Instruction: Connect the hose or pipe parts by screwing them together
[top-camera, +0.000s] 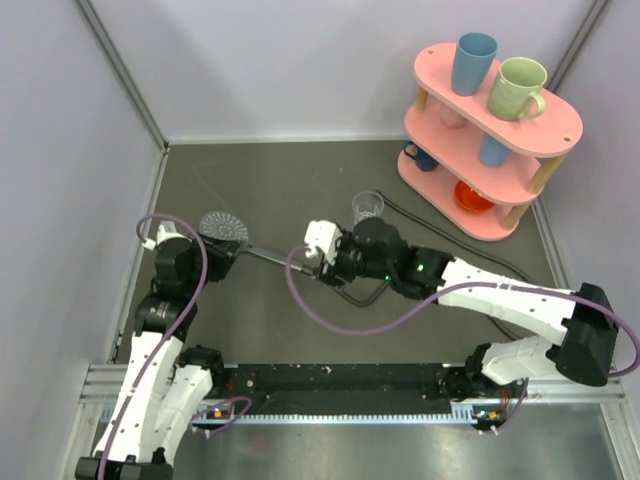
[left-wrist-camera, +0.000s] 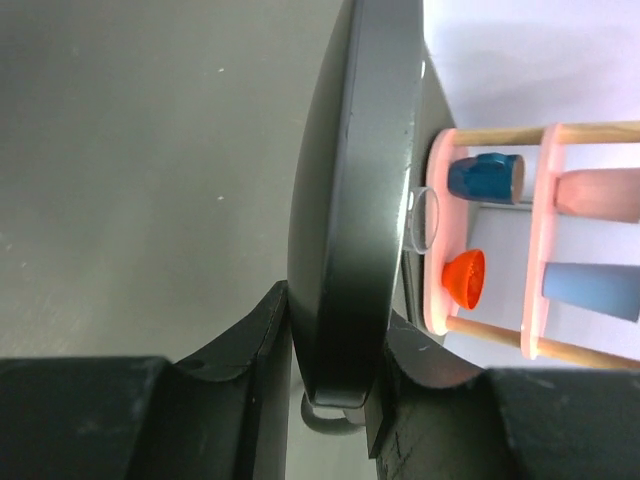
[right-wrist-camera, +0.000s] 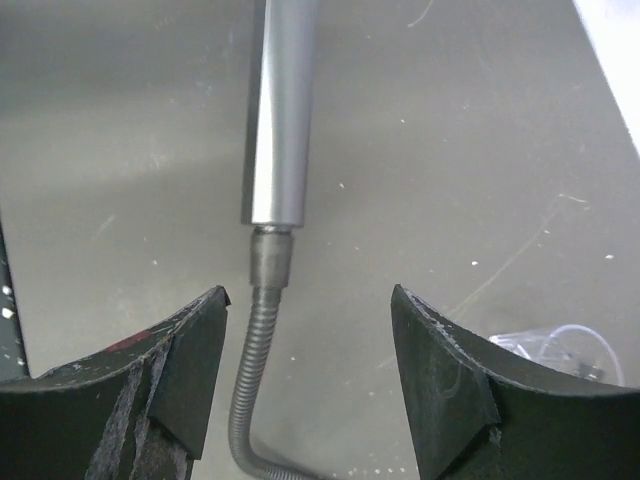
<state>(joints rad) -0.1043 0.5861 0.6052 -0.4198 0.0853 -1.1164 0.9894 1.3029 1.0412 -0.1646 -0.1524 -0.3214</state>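
1. The hand shower (top-camera: 232, 232) is held well above the grey surface (top-camera: 270, 180), left of centre. Its long axis runs roughly left to right.
2. In the top view its round perforated disc is at the left end and faces up. The straight handle points right, angled slightly toward the near edge.
3. The left hand (top-camera: 215, 252) is clamped on the shower head. The left wrist view shows the disc edge-on, pinched across its thickness between the two fingers (left-wrist-camera: 250, 345).
4. The right hand (right-wrist-camera: 308, 298) is at the handle's free end. Its fingers are spread apart, one on each side of the joint, and touch neither part.
5. In the right wrist view the handle points straight away from the camera. The hose (right-wrist-camera: 248, 380) has a ribbed end fitting that sits against the handle's end, in line with it.
6. Just below the fitting the hose curves down and off to the right.
7. A clear cup (top-camera: 367, 207) stands just beyond the right hand. A pink rack (top-camera: 490, 130) holding cups is at the far right corner.
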